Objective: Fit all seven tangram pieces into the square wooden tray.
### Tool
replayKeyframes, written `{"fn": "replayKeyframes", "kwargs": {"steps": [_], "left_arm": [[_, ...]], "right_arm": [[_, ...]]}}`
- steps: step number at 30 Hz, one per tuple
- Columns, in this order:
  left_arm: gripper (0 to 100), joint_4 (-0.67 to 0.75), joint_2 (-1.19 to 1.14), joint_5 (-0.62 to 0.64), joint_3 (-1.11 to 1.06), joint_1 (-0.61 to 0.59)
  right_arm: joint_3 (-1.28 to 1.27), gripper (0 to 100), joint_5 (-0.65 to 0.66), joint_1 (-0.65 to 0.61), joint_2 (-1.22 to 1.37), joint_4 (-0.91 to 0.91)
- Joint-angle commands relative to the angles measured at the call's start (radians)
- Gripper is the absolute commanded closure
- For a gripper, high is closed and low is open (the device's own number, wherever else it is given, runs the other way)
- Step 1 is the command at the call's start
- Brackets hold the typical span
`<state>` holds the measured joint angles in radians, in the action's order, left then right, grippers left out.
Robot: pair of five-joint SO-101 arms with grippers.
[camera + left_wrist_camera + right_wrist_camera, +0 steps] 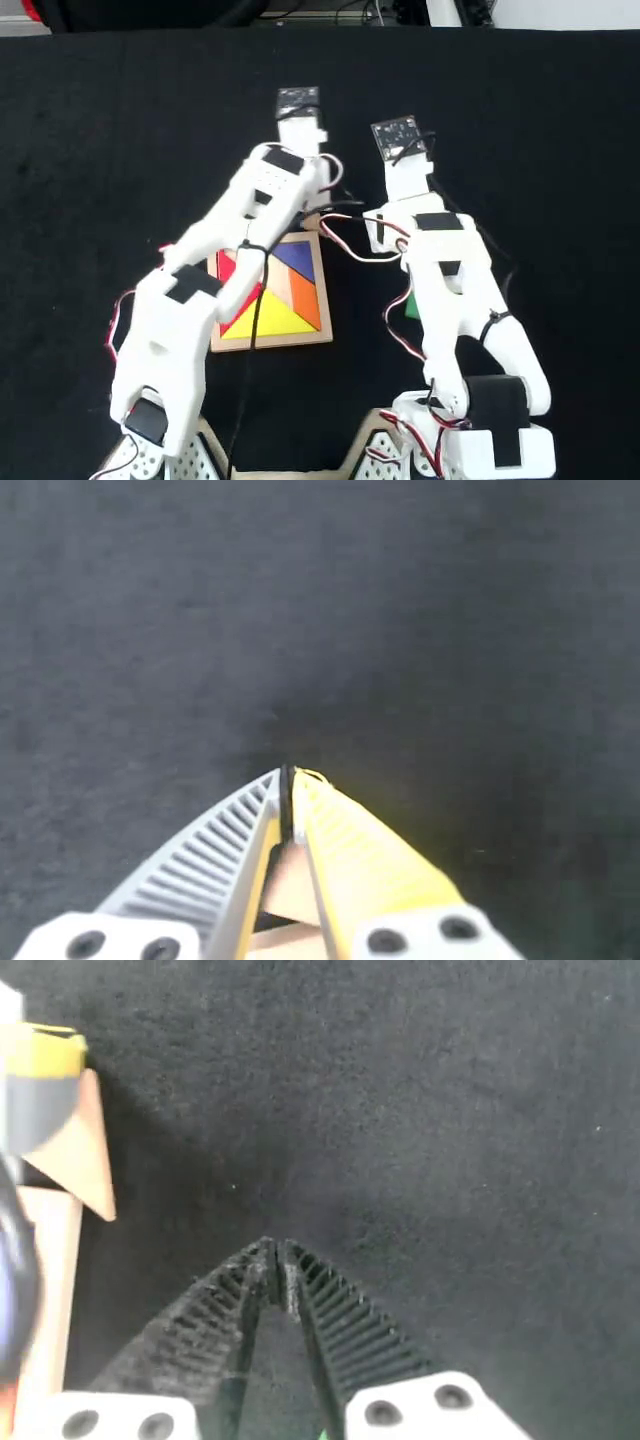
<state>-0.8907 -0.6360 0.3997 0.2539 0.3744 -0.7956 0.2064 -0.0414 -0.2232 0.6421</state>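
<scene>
tray is holding most pieces; left gripper is pinching a tan piece, right gripper is pressed together; green piece is lying outside.

Left arm covers part of the tray; right arm hides most of a green piece.

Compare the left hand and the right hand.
The left hand has one white and one yellow finger; the right hand has dark fingers. The left hand pinches a tan piece; the right hand holds nothing. Both are shut above the black cloth.
</scene>
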Motion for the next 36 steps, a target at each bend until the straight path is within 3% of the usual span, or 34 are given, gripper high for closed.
{"fn": "replayKeyframes", "kwargs": {"steps": [1,5,9,16,22,25,27,32,36], "left_arm": [[96,0.060,0.012,-0.023,0.065,0.056],[96,0.048,0.014,-0.018,0.062,0.054],[96,-0.106,0.061,-0.021,0.122,0.004],[96,-0.364,0.316,-0.025,0.185,-0.259],[96,-0.456,0.537,-0.068,-0.001,-0.452],[96,-0.384,0.624,-0.071,-0.252,-0.510],[96,-0.247,0.683,-0.075,-0.460,-0.542],[96,0.157,0.870,-0.075,-0.931,-0.596],[91,0.292,1.043,-0.069,-1.113,-0.602]], "right_arm": [[0.047,98.7,0.000,0.048,-0.051,-0.017],[0.061,98.7,-0.075,0.109,-0.084,-0.012],[0.025,98.7,-0.100,0.120,-0.160,-0.014],[0.005,98.3,-0.101,-0.015,-0.283,0.077],[0.306,89.2,-0.104,-0.164,-0.105,0.342],[0.449,88.8,-0.101,-0.259,0.067,0.419],[0.524,88.4,-0.103,-0.307,0.177,0.443],[0.667,79.2,-0.104,-0.322,0.383,0.465],[0.733,76.3,-0.104,-0.330,0.469,0.465]]}}
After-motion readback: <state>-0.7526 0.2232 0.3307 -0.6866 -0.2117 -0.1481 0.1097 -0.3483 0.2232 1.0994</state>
